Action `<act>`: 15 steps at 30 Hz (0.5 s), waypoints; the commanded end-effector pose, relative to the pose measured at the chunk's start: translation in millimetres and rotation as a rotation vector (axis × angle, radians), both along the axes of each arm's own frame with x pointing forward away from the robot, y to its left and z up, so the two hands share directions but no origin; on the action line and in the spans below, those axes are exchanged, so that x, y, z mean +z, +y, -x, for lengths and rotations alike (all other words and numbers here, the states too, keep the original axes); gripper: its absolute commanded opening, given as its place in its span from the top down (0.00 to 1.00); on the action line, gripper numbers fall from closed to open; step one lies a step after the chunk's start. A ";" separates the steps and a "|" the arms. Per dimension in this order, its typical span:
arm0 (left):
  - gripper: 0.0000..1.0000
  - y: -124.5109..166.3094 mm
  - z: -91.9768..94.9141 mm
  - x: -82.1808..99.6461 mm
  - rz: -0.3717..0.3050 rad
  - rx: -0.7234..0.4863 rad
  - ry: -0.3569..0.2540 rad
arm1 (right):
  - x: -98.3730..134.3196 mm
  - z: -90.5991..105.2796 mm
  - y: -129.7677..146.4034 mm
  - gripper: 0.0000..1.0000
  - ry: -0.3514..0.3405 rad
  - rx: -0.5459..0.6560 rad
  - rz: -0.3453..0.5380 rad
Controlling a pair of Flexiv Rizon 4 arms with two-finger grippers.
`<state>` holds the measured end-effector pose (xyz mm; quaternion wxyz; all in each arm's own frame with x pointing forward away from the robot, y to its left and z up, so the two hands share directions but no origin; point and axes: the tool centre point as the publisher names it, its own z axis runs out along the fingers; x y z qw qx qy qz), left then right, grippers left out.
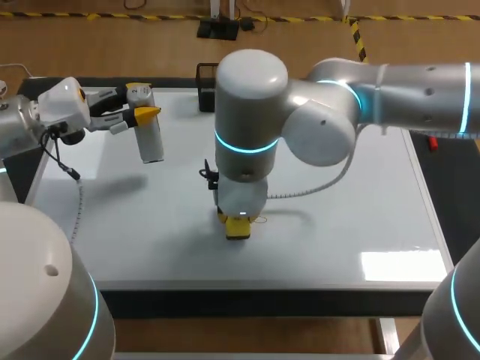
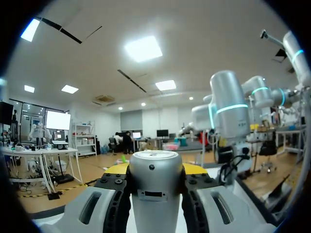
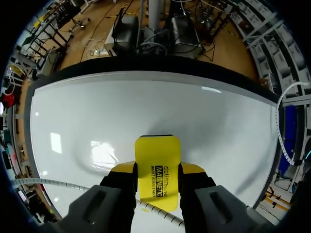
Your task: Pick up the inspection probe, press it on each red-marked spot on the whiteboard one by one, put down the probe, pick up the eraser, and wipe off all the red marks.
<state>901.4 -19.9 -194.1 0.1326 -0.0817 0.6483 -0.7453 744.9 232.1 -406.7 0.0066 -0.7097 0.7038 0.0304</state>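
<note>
Right claw [image 3: 157, 172] clamped on the yellow eraser [image 3: 156, 150], flat on the whiteboard [image 1: 337, 217] near centre, a touch toward six o'clock. Left claw [image 1: 141, 101] grips the probe [image 1: 152, 139], aloft at ten o'clock. Best now: even downward pressure, overlapping strokes. I spot some red.

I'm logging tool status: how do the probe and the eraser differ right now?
The probe is a silver-grey cylinder; the eraser is a flat yellow block. The probe sits in the left gripper, the eraser in the right gripper. The probe is held off the whiteboard near its far left corner; the eraser is down on it near the middle. Both are clamped between two fingers.
</note>
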 end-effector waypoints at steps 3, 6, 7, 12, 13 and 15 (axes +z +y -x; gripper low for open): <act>1.00 -0.3 0.2 0.9 0.000 0.002 0.000 | -12.2 -4.9 3.1 1.00 0.011 0.000 0.009; 1.00 -0.3 0.2 0.9 0.000 0.002 0.000 | -15.5 -4.8 2.4 1.00 0.021 0.001 0.010; 1.00 -0.3 0.2 0.9 0.000 0.002 0.000 | -16.1 -4.5 2.1 1.00 0.021 0.002 0.010; 1.00 -0.3 0.2 0.9 0.000 0.002 0.000 | -18.5 -5.5 -1.9 1.00 0.025 -0.003 0.008; 1.00 -0.3 0.2 0.9 0.000 0.002 0.000 | -18.7 -5.5 -3.2 1.00 0.024 -0.004 0.008; 1.00 -0.3 0.2 0.9 0.000 0.002 0.000 | -18.9 -5.7 -6.5 1.00 0.023 -0.009 0.008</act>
